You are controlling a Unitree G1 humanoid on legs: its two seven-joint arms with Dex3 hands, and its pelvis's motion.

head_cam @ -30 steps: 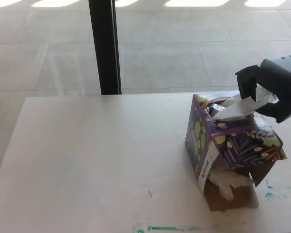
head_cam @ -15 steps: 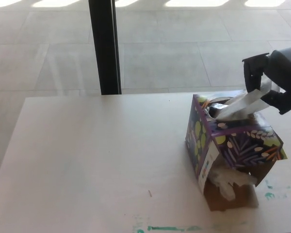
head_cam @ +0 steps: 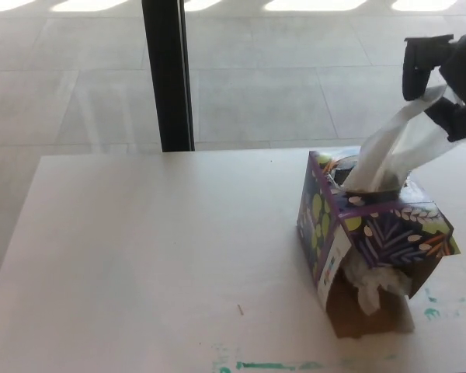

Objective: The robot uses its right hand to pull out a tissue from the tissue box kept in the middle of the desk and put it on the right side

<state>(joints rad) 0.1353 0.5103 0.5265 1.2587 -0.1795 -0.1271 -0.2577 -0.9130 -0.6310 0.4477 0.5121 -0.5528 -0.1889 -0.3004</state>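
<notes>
Right hand, at the far right, pinches a tissue half out of the box on the desk. A sideways tug could tip the box.

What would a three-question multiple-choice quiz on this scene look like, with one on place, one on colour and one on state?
1. Where in view is the tissue box?
A. Far left
B. Right part
C. On the floor

2. What colour is the tissue being pulled?
A. White
B. Red
C. Black

3. How far out is the tissue?
A. Lying flat on the table
B. Stretched up, lower end in the box opening
C. Untouched inside the box

Answers:
1 B, the box stands in the right part of the view.
2 A, the sheet is plain white.
3 B, the right robot hand pinches its top while its base sits in the opening.
</notes>
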